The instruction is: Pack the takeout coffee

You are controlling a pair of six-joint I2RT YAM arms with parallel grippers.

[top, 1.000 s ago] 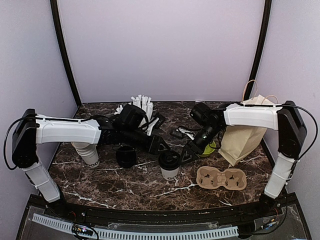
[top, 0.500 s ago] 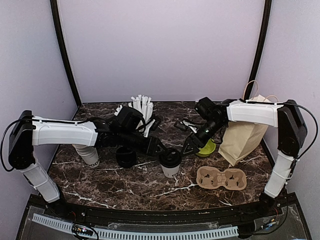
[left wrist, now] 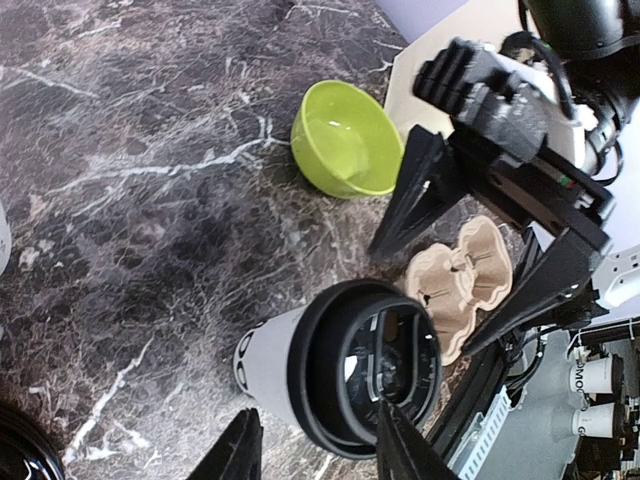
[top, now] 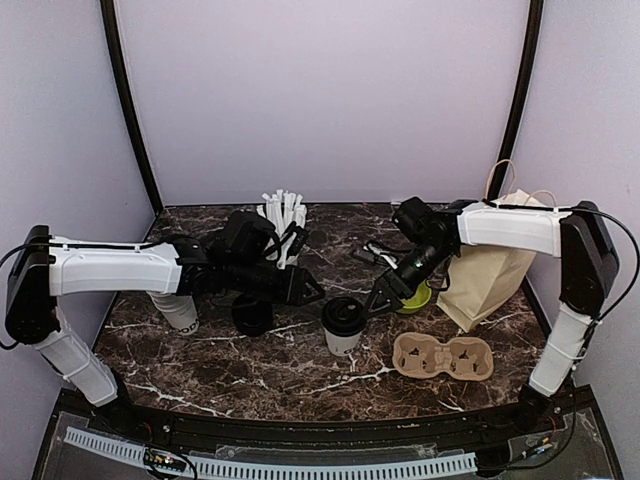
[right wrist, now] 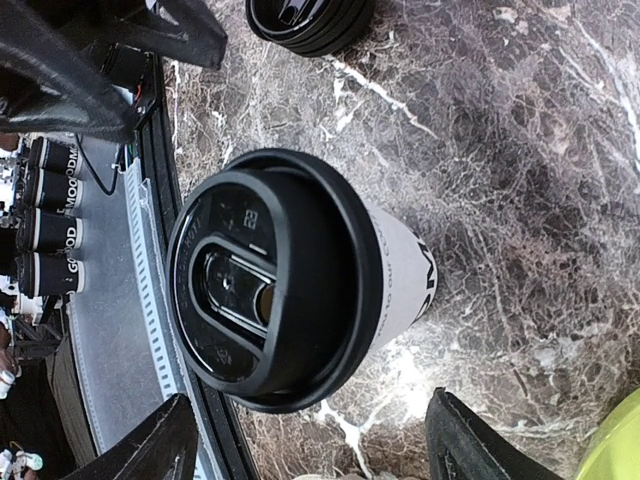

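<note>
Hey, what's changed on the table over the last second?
The left hand drew back leftward from the lidded coffee cup. The right hand backed slightly away from it too, its jaws widening. Neither holds the cup. The cup shifted slightly; the green bowl, cup carrier and paper bag stayed put.

Lab booth w/ plain lilac walls

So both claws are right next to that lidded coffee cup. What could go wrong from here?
1. The takeout coffee stands free on the table. The left gripper and the right gripper are both open close beside it, and either could knock it over.
2. The two grippers face each other closely across the cup and might collide.
3. The green bowl sits right by the right gripper and could get bumped.
</note>
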